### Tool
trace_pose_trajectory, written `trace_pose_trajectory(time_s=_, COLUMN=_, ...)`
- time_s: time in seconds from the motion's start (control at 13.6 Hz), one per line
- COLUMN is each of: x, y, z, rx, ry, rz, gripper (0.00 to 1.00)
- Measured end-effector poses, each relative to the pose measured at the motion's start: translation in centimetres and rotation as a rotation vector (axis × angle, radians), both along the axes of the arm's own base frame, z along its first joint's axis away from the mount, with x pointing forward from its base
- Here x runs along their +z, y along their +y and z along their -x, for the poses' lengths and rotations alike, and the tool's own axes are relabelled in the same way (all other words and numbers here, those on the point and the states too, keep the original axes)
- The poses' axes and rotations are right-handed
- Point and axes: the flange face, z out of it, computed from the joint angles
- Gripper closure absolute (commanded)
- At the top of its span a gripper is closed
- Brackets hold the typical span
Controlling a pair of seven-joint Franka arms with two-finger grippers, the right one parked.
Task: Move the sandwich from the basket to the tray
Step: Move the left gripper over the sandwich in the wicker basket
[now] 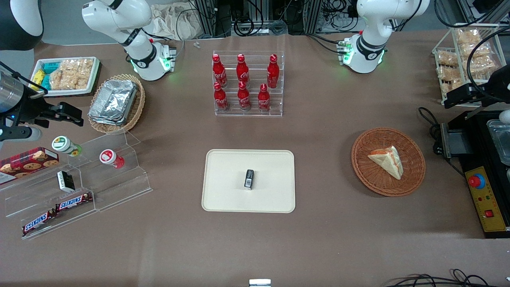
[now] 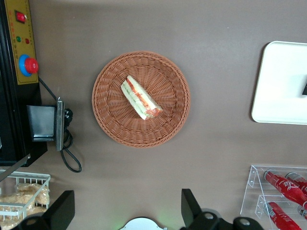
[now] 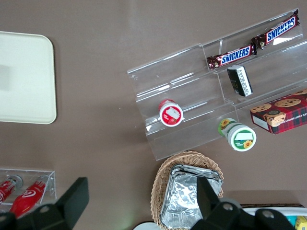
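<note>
The sandwich, a wrapped white wedge with orange and green filling, lies in the round reddish-brown basket. The cream tray lies flat on the table beside the basket, toward the parked arm's end, with a small black object on it. My left gripper hangs high above the table at the working arm's end, farther from the front camera than the basket. It is open, fingers wide apart, holding nothing.
A clear rack of red cola bottles stands farther from the front camera than the tray. A black control box with a red button and a wire rack of snack bags sit at the working arm's end. A foil-filled tan basket and acrylic steps sit at the parked arm's end.
</note>
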Motion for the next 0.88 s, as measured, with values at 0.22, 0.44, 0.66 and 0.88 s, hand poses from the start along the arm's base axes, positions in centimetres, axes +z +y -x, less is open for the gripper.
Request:
trace_pose_trajectory(time_s=0.22, x=0.6, y=-0.8, z=0.0, rx=-0.013, ry=-0.012, rz=-0.006, gripper=0.00)
trace_pose_trajectory(time_s=0.44, x=0.3, y=-0.3, z=0.1, rx=0.049, ry=0.003, rz=-0.031, gripper=0.00)
trace_pose_trajectory(time_s=0.66, x=-2.7, y=-0.1, z=-0.3, rx=0.271, ry=0.070, rz=-0.059, gripper=0.00)
trace_pose_trajectory(time_s=0.88, x=-9.9, y=0.2, z=-1.5, rx=0.524, ry=0.106, rz=-0.097, gripper=0.00)
